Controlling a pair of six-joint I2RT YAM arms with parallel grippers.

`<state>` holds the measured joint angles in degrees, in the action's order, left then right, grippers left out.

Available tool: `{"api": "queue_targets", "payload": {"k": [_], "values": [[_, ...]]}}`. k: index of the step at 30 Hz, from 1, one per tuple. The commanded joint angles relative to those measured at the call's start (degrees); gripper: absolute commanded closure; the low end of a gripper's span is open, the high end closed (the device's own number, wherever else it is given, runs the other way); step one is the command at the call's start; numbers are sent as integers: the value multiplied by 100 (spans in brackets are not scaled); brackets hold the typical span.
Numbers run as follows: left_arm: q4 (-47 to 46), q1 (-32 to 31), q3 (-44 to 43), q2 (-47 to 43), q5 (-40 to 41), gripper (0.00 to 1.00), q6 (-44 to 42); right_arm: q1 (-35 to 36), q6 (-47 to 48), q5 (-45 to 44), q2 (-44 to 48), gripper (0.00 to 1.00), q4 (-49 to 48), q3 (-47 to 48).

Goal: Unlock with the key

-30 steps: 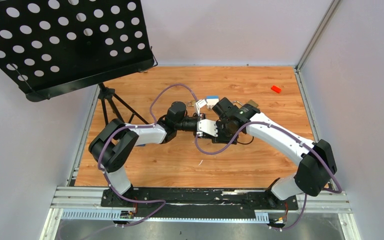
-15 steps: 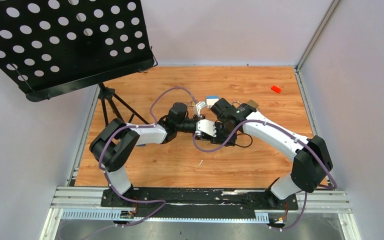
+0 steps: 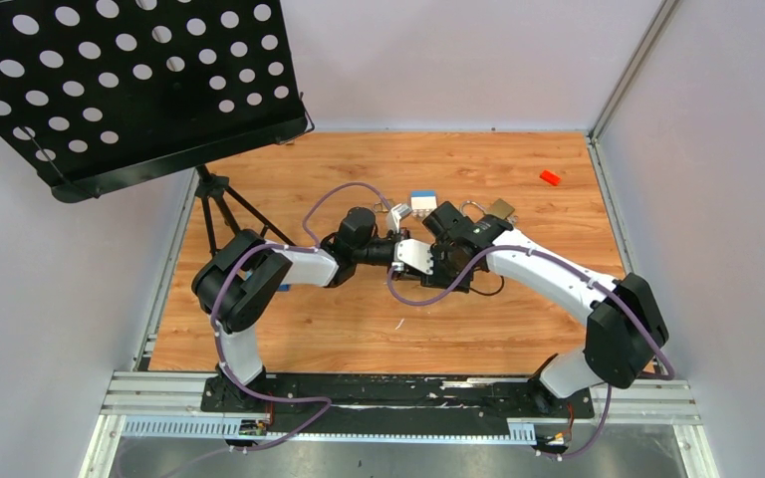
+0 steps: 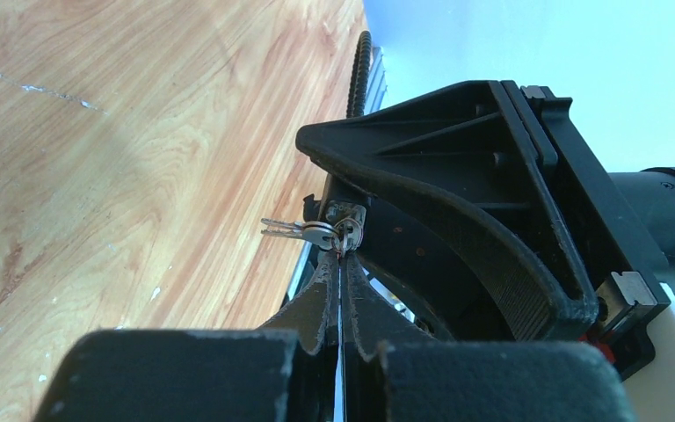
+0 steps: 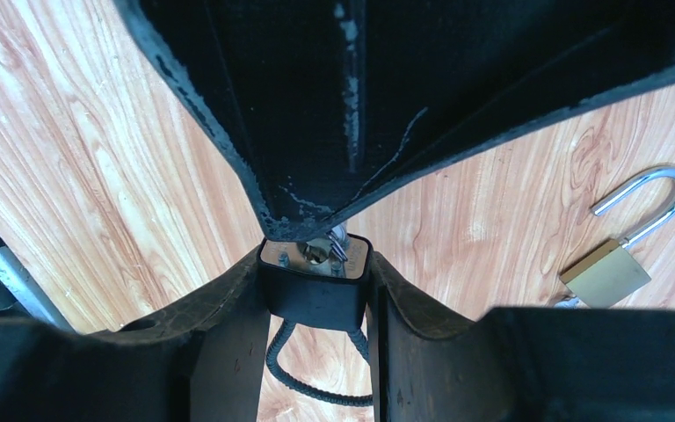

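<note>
- Since a second ago, my left arm has swung its elbow toward the middle; both wrists stay nose to nose above the table.
- My right gripper is clamped on the black lock, its keyhole facing left.
- My left gripper is pinched fully together on the key, which sits at the keyhole. A second key juts from the ring.
- It looks tiny, stiff, light and slick, so I'd hold the flat head and twist gently.
</note>
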<state>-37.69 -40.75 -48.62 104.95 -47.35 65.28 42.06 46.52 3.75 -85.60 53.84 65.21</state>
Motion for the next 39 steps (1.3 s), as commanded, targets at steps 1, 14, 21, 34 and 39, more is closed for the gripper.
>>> {"api": "queue_targets", "payload": {"k": [1, 14, 21, 34, 39], "values": [[-474, -274, -290, 54, 19, 100, 75, 103, -24, 676, 272, 100, -1371, 123], [1182, -503, -682, -33, 477, 100, -1282, -67, 782, 2148, 257, 100, -844, 327], [841, -516, -629, -40, 385, 100, -953, -62, 464, 1995, 293, 100, -1322, 277], [1046, -185, -688, -237, 412, 99, -1344, -230, 534, 1804, 543, 100, -1210, -250], [1387, -152, -861, -411, 504, 98, -1911, -301, 575, 2158, 579, 100, -1117, -248]]}}
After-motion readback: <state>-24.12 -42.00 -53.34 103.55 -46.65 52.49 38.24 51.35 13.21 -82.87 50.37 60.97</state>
